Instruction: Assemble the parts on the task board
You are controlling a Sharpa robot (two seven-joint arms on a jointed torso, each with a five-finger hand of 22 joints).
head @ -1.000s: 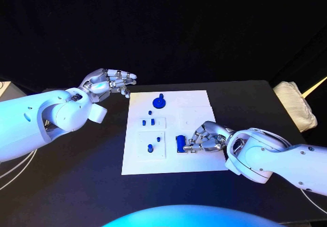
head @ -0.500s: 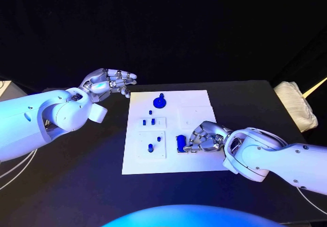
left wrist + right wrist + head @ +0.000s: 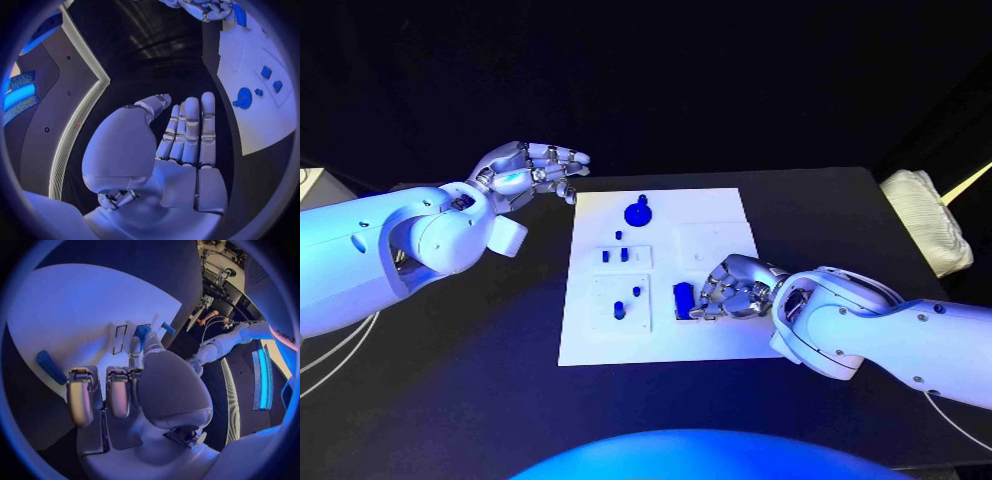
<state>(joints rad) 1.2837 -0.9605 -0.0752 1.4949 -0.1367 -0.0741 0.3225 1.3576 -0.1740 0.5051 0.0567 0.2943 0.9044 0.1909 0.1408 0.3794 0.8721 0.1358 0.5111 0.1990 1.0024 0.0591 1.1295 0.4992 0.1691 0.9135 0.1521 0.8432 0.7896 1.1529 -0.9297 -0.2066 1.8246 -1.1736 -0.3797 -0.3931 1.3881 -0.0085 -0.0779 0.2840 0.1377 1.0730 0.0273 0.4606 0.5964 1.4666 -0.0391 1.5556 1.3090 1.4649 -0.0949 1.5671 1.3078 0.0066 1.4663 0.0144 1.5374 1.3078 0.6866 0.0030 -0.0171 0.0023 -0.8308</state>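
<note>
My right hand [image 3: 730, 290] is beside the upright blue block part [image 3: 682, 299] on the white task board [image 3: 711, 215]; next, press it squarely home. Left hand [image 3: 531, 170] idle, empty.

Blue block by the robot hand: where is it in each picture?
Head view: blue block beside the right robot hand.
Left wrist view: blue block by the distant right robot hand.
Right wrist view: blue block beside that hand's curled fingers.
Shared landmark: white task board.
</note>
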